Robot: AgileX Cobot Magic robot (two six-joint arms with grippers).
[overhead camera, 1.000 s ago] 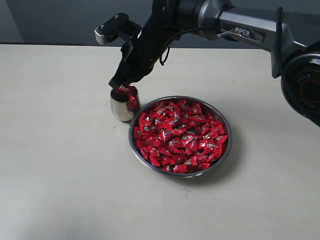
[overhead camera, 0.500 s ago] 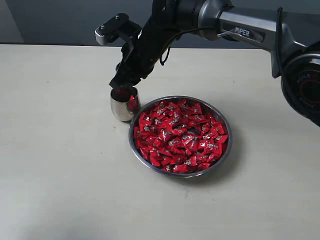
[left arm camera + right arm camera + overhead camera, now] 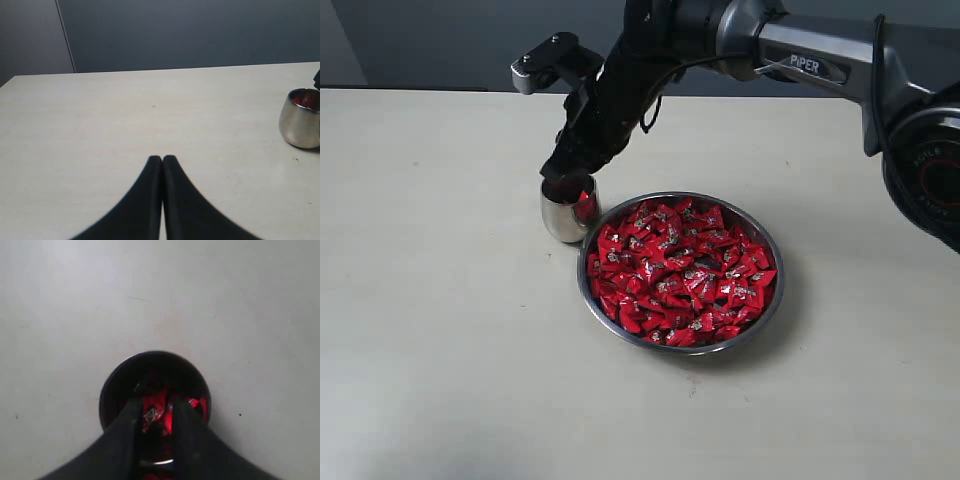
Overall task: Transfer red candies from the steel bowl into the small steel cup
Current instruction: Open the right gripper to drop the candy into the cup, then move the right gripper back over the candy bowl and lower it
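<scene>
The steel bowl (image 3: 588, 300) sits mid-table, heaped with red candies (image 3: 680, 272). Just left of it stands the small steel cup (image 3: 561, 216), with red candies (image 3: 196, 403) inside. My right gripper (image 3: 566, 174) hangs directly over the cup's mouth, fingertips at its rim. In the right wrist view the right gripper (image 3: 155, 402) has its jaws apart, and between them I see a wrapped candy lying down in the cup (image 3: 114, 385). My left gripper (image 3: 163, 158) is shut and empty, well above bare table, with the cup (image 3: 301, 120) off to one side.
The cream tabletop (image 3: 440, 330) stretches wide around bowl and cup. A dark wall runs behind the table's far edge (image 3: 430, 90). The right arm (image 3: 800, 60) reaches in from the upper right across the bowl's far side.
A red candy seen at the right gripper's tips a second ago now lies in the cup. The jaws have parted.
</scene>
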